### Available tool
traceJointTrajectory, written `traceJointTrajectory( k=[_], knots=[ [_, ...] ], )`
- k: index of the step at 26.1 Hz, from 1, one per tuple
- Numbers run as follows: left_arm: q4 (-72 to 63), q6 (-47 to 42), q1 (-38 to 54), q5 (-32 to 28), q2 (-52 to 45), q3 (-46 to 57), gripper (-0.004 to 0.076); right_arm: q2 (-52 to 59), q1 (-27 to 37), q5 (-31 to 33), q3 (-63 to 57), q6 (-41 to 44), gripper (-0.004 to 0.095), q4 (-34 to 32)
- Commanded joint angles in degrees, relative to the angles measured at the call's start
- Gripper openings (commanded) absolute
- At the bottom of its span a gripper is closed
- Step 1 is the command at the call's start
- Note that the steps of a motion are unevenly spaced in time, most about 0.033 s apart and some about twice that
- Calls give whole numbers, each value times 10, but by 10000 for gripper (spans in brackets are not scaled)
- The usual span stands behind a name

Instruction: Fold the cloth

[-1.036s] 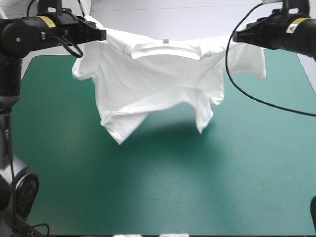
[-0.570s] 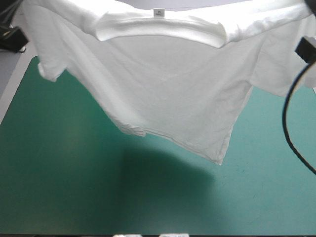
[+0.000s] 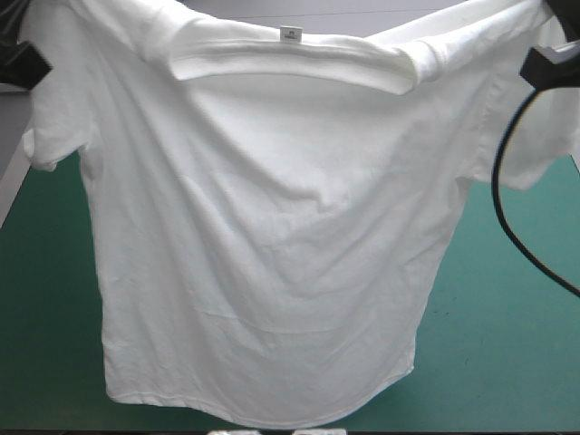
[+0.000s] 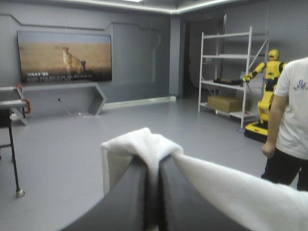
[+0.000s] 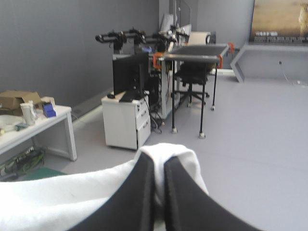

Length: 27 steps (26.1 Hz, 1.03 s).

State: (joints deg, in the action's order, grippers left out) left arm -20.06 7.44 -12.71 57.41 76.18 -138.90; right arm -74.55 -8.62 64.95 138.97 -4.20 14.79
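The white T-shirt (image 3: pixel 272 254) hangs spread out in the air by its shoulders, collar and label uppermost, its hem low near the table's front edge. My left gripper (image 3: pixel 22 63) holds one shoulder at the far left. In the left wrist view the left gripper (image 4: pixel 153 166) is shut on a fold of the T-shirt (image 4: pixel 139 144) that wraps over its tips. My right gripper (image 3: pixel 551 63) holds the other shoulder at the far right. In the right wrist view the right gripper (image 5: pixel 159 166) is likewise shut on the T-shirt (image 5: pixel 168 151).
The teal-green cover (image 3: pixel 507 299) shows only at the left and right of the hanging shirt; the rest of the table is hidden behind it. Both arms are raised well above the table.
Both grippers have lifted the T-shirt higher and brought it toward the camera. Its body has swung down and unfurled, and it now hangs full length over most of the table.
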Motion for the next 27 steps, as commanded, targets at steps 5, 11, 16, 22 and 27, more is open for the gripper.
traceJointTrajectory(
  k=[5, 11, 16, 22, 27],
  knots=[
    [13, -6, -2, 57, 183, -4, -10, -164, 2, 21, -23, 42, -17, -49],
    [40, -6, -2, 56, 332, -4, -10, -312, 2, 13, -23, 42, -17, -38],
    [51, -6, -2, 42, 432, -4, -10, -413, 2, -17, -22, 42, -17, -38],
    [87, -6, -2, 8, 516, -4, -10, -499, 2, -67, -22, 61, -17, -36],
    [103, -6, -2, -50, 544, -4, -10, -533, 2, -108, -22, 67, -8, -36]
  ],
)
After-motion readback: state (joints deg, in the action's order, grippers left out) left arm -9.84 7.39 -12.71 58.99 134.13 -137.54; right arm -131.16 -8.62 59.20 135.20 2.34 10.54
